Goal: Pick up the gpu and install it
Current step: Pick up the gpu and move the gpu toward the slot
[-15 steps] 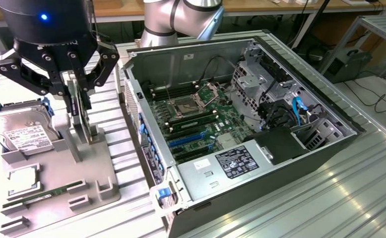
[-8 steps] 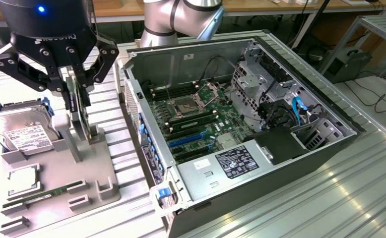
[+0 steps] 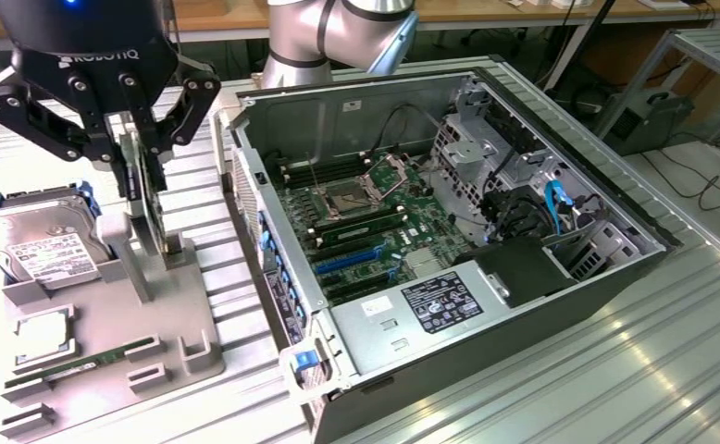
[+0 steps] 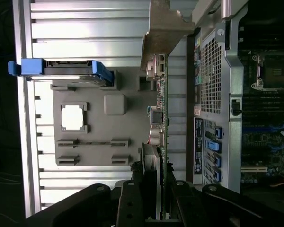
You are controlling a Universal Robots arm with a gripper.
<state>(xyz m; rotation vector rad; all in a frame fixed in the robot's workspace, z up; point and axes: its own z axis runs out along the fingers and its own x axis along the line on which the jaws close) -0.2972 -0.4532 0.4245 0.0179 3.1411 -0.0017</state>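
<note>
The gpu (image 3: 150, 217) is a thin card standing on edge over the grey holder tray (image 3: 193, 319), at the exterior view's left. My gripper (image 3: 135, 153) is shut on its upper edge, one black finger on each face. Whether the card's lower end still sits in the tray's slot, I cannot tell. In the wrist view the gpu (image 4: 162, 109) runs edge-on away from my gripper (image 4: 156, 182), ending in its pale metal bracket (image 4: 165, 28). The open computer case (image 3: 373, 88) lies to the exterior view's right, with blue expansion slots (image 3: 353, 261) on its motherboard.
On the holder tray sit a silver hard drive (image 3: 39, 245) in a blue frame, a CPU (image 3: 45, 333) and a green RAM stick (image 3: 82, 363). The case's side wall (image 4: 217, 94) stands close beside the card. Ribbed aluminium table (image 3: 582, 370) surrounds everything.
</note>
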